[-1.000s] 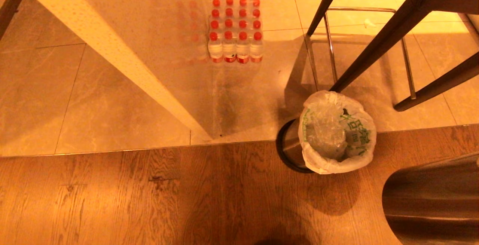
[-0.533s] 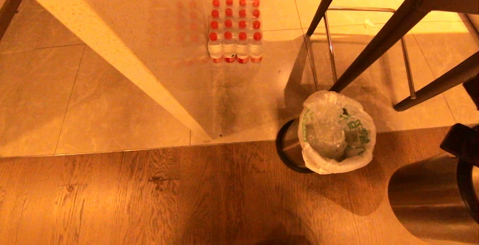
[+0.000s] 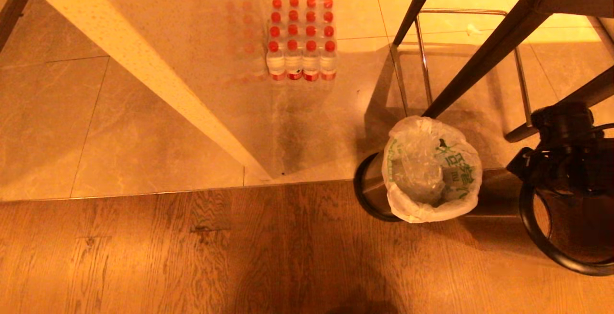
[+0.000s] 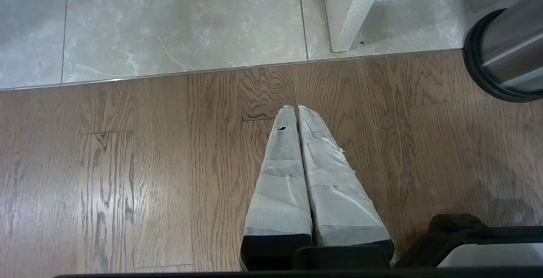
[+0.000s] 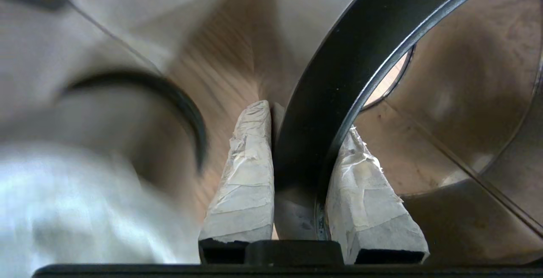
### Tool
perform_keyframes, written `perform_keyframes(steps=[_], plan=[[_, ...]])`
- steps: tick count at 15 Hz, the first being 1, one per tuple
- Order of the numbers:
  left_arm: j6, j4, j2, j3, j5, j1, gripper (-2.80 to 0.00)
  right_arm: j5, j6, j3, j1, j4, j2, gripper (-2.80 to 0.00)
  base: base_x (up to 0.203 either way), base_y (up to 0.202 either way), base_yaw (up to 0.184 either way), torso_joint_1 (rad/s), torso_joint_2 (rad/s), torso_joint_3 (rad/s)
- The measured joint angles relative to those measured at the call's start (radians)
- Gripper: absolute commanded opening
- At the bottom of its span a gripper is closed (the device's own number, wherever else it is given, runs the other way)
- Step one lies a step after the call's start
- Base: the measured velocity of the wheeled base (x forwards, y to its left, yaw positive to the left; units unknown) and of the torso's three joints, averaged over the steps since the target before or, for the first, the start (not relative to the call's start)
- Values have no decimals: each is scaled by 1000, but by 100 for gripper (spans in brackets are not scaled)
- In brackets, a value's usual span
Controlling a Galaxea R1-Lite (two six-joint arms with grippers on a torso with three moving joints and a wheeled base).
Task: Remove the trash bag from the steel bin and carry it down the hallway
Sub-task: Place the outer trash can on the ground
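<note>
Now the right gripper (image 5: pixel 306 119) is seen pinching the black rim (image 5: pixel 339 78) of a bare steel cylinder (image 3: pixel 575 227), with one finger inside and one outside. Within the last second this cylinder has been swung in and turned mouth-up, to the right of the steel bin (image 3: pixel 369 189). The trash bag (image 3: pixel 431 170) is left untouched, lining that bin; its removal is judged not begun. The left gripper (image 4: pixel 298 110), pressed together, is parked over the wooden floor (image 4: pixel 127 163).
</note>
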Motion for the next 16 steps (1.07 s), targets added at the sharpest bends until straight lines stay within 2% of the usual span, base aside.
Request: perform_keyframes(steps=[3,4,6,7,11,14,16], plan=[[1,0,0,0,0,0,-280,1,-66,5,-38,-169,105,-280,0,0,0,0,0,0],[1,0,0,0,-1,0,-280,-2,-78,3,-53,-190,128,0,0,0,0,0,0,0],[1,0,0,0,0,-1,-280,-5,-108,0,-80,-198,157,0,0,0,0,0,0,0],[1,0,0,0,0,0,-280,-4,-122,-2,-89,-202,162,-280,0,0,0,0,0,0],[1,0,0,0,0,0,-280,40,-171,0,-110,-200,120,-280,0,0,0,0,0,0],[0,1,0,0,0,0,-280,110,-277,29,-108,-193,20,-280,0,0,0,0,0,0],[1,0,0,0,0,0,-280,171,-368,94,-110,-196,-65,-280,0,0,0,0,0,0]])
